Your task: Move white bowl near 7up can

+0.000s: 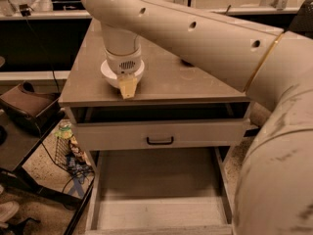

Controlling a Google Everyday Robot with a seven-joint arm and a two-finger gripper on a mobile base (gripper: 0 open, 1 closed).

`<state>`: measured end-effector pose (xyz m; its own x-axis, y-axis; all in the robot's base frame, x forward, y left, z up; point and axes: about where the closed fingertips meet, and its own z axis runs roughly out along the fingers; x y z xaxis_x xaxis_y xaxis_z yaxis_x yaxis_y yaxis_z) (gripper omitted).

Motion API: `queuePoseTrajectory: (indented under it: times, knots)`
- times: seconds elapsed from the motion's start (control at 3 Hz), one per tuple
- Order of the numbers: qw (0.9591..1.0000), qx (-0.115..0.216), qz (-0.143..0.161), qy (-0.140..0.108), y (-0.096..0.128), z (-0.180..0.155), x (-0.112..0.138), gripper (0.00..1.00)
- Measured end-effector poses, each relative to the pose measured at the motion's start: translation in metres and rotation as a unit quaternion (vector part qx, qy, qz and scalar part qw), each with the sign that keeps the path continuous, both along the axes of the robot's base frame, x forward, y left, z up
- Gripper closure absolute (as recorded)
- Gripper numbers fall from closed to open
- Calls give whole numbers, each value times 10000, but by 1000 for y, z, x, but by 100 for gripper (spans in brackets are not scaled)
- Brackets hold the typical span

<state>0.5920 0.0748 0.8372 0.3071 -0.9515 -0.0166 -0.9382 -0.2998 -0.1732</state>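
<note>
The white bowl (pixel 108 75) sits near the front left of the grey table top (pixel 195 84); only its rim shows. My gripper (pixel 127 87) comes straight down over the bowl from the big white arm (pixel 195 28) and covers most of it. The gripper's yellowish tip hangs at the bowl's front rim, close to the table's front edge. The 7up can is not visible; the arm hides much of the table's back and right.
A small dark thing (pixel 188 62) peeks out under the arm at mid table. Below the top, a drawer with a black handle (pixel 159 141) is slightly open and a low drawer (pixel 156 195) is pulled far out. A wire basket (pixel 66 148) stands on the floor at left.
</note>
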Motion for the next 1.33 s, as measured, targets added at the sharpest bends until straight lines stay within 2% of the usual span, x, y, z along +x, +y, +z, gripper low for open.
queuePoseTrajectory:
  times: [0.33, 0.67, 1.0, 1.33]
  knots:
    - [10000, 5, 2, -3, 0, -1, 0, 85]
    - [10000, 12, 1, -9, 1, -3, 1, 100]
    - [10000, 12, 1, -9, 1, -3, 1, 100]
    - [9992, -274, 26, -305, -3, 24, 18, 100]
